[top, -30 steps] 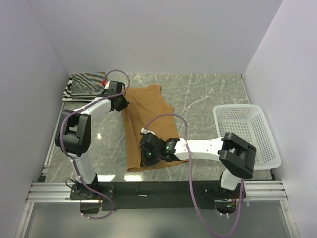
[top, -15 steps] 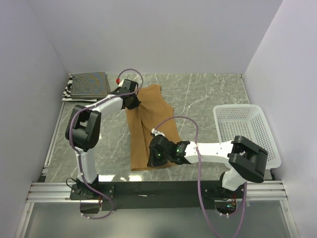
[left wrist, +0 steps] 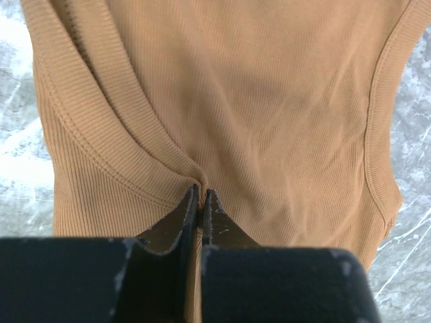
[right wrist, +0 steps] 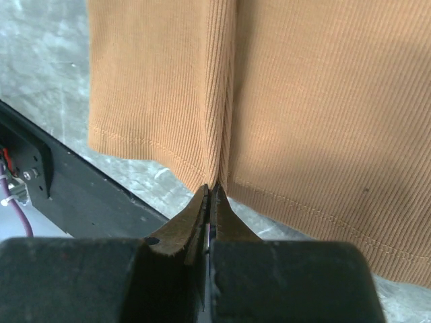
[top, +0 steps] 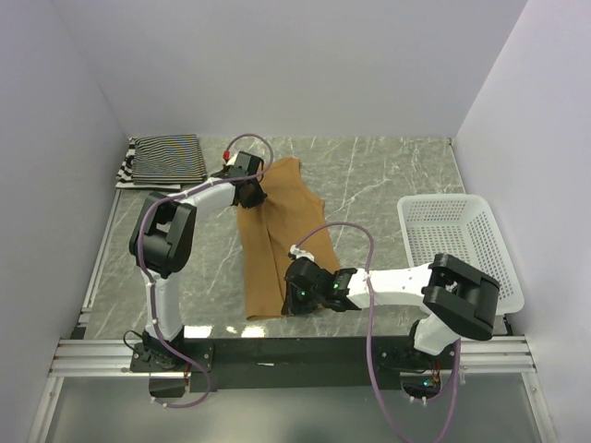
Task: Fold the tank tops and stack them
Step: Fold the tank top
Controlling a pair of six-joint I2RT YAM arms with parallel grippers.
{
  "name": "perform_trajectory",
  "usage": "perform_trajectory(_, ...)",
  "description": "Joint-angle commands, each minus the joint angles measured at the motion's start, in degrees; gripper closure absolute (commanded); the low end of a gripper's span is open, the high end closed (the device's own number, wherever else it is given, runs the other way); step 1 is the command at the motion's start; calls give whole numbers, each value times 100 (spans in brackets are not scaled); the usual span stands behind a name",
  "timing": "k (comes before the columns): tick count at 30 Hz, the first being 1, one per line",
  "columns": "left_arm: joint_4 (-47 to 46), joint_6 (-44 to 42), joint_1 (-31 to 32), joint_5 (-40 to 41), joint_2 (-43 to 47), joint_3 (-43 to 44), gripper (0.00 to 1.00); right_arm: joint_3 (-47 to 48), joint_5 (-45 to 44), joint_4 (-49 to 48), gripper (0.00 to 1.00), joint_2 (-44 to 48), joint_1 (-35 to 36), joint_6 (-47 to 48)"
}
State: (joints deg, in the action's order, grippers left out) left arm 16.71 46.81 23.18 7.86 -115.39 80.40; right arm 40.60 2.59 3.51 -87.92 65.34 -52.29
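Seemingly left gripper (left wrist: 201,192), right gripper (right wrist: 210,189) on top (top: 282,226)

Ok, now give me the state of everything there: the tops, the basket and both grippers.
tan tank top: lying on the table, one long side folded over, pinched at both ends.
striped tank top: folded, lying at the far left corner.
white basket: upright, empty, at the right.
left gripper: shut on the tan tank top's far fold.
right gripper: shut on the tan tank top's hem fold.
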Motion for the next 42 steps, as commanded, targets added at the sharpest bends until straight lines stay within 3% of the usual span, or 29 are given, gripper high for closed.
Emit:
perform_trajectory(1,-291,21,73,40,-36,265,94,-70,-48,-140,100,161,-4,-88)
perform_trajectory(4,-265,13,99,58,-88,292,94,-105,-31,-201,100,126,5,-106)
perform_trajectory(10,-308,-31,117,14,-185,257,82,-166,-83,-210,97,143,14,-167)
perform_trajectory(12,-370,-40,125,14,-159,196,75,-184,-162,-158,91,196,31,-193)
perform_trajectory(18,-677,-294,125,-118,95,99,55,-237,-882,351,57,739,180,-352)
perform_trajectory(20,-783,-453,125,-161,201,90,50,-141,-1433,843,52,942,303,-457)
perform_trajectory(25,-828,-620,108,119,640,99,45,290,-2060,1416,52,1304,602,-466)
perform_trajectory(29,-539,-322,73,584,948,-15,52,860,-2087,1538,52,743,620,-63)
perform_trajectory(33,-204,-49,-15,884,1001,-138,80,1642,-2166,1662,55,-266,620,350)
perform_trajectory(36,-281,30,-112,920,923,-366,90,2073,-2236,1741,56,-882,611,614)
perform_trajectory(42,-265,-119,-244,849,413,-394,99,2400,-2175,1759,58,-1666,690,826)
